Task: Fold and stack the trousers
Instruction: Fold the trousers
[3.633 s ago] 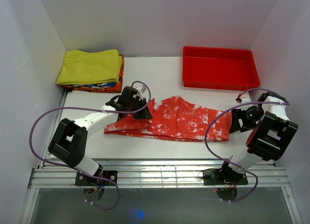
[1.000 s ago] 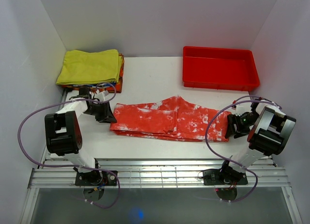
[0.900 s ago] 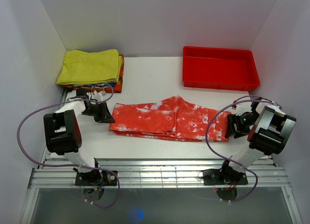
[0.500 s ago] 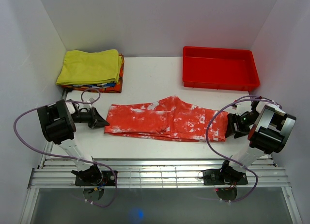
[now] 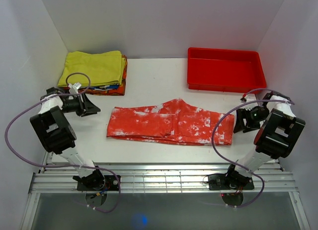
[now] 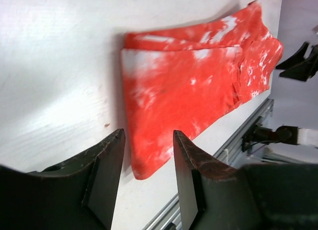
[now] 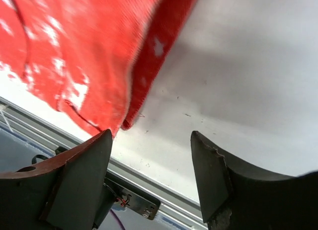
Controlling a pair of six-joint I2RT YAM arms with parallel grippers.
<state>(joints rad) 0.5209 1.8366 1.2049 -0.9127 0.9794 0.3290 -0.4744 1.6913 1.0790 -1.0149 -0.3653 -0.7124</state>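
Lying flat is one pair of trousers point(image 5: 169, 125) between left arm point(image 5: 52, 128) and right arm point(image 5: 278, 133), jaws apart.

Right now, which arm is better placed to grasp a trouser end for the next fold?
Probably the right: the right claw, open, sits just beside the trousers; the left claw, also open, stands farther from the cloth.

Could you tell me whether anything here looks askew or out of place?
Only slightly: the trousers lie flat, but the folded legs do not line up, one layer's edge showing past the other at the hem end. Nothing looks spilled or damaged.
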